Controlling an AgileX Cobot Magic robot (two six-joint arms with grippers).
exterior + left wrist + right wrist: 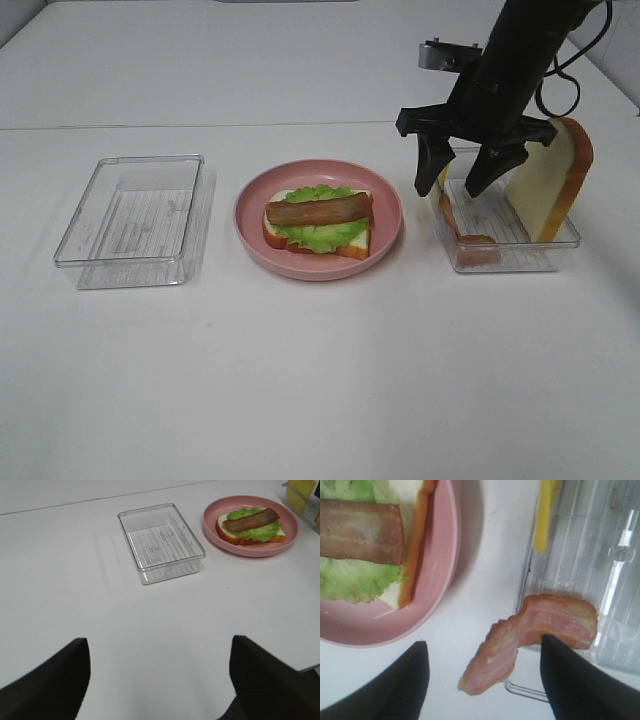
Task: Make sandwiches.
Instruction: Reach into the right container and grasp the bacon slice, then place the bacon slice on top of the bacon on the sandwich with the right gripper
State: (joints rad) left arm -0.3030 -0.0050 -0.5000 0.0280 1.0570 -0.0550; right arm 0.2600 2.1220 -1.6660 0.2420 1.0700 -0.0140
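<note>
A pink plate (320, 271) in the middle holds an open sandwich: a bread slice (355, 244), green lettuce (322, 236) and a brown bacon strip (318, 210) on top. My right gripper (449, 190) is open and hovers over the left end of the right clear container (520, 258). A second bacon strip (462, 226) hangs over that container's left wall, between my open fingers in the right wrist view (535, 625), untouched. A yellow cheese square (545, 515) and an upright bread slice (545, 185) stand in the container. My left gripper (157, 640) is open and empty above bare table.
An empty clear container (135, 215) sits left of the plate, also in the left wrist view (160, 540). The white table's far edge runs behind all the things. The plate (250, 550) shows in the left wrist view.
</note>
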